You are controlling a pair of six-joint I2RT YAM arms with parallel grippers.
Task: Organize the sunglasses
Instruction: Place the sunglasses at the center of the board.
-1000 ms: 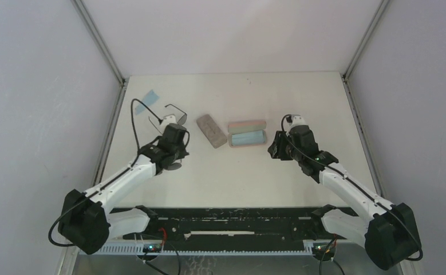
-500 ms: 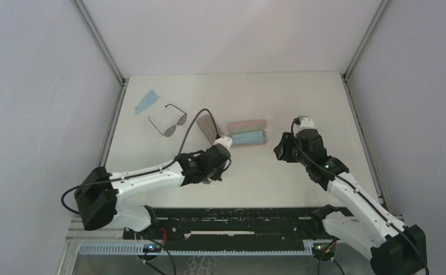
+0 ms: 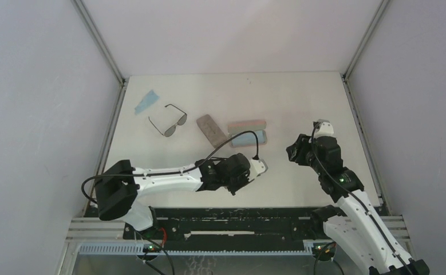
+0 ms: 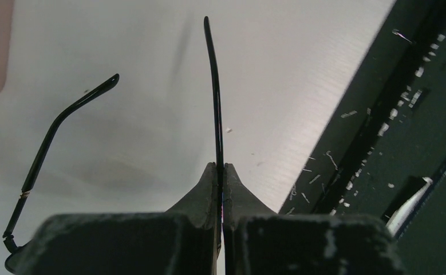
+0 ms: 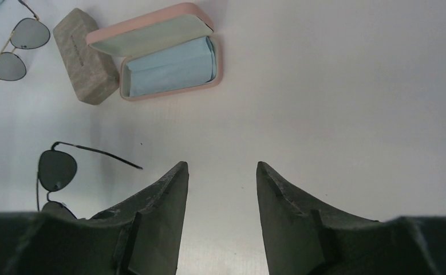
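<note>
We hold one pair of sunglasses [image 4: 213, 97].
Our left claw [image 4: 220, 171] grips its thin arm; our right claw [image 5: 221, 172], near the pink case [image 5: 152, 35], is open and empty.

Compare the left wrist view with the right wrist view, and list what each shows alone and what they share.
Left wrist only: the left gripper shut on one temple of the held sunglasses, and the dark rail past the table edge. Right wrist only: the open right gripper, the second sunglasses. Both: the held sunglasses, the pink case and the grey-brown case (only an edge of each in the left wrist view), the table.
</note>
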